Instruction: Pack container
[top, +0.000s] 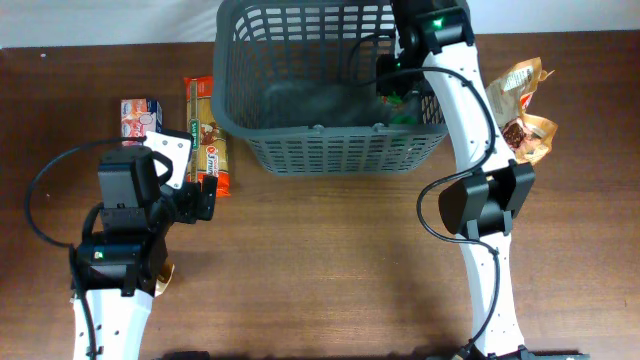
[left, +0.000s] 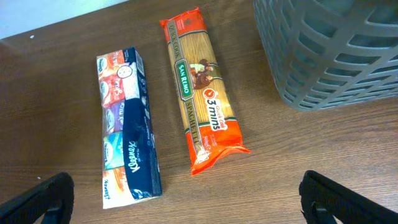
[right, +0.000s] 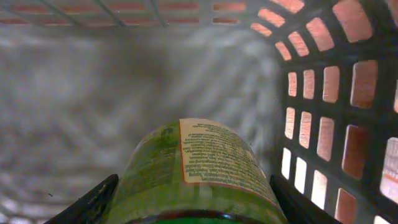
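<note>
The container (top: 330, 150), a dark grey slotted basket, stands at the back middle of the table. My right gripper (top: 398, 92) reaches down inside its right end. There it is shut on a green bottle (right: 196, 171) with a printed label, one finger on each side. The bottle sits close to the container's lattice wall (right: 323, 118) above the grey floor (right: 93, 106). My left gripper (left: 193, 211) hovers open over bare wood, with nothing between its fingers (left: 43, 202). Just ahead of it lie an orange spaghetti pack (left: 202, 87) and a blue tissue pack (left: 127, 124).
In the overhead view the spaghetti pack (top: 208, 135) and tissue pack (top: 140, 115) lie left of the container. Crinkled snack bags (top: 525, 105) lie to its right, beside the right arm. A small brown item (top: 166, 276) peeks out beside the left arm. The container's corner (left: 336, 50) is near the spaghetti.
</note>
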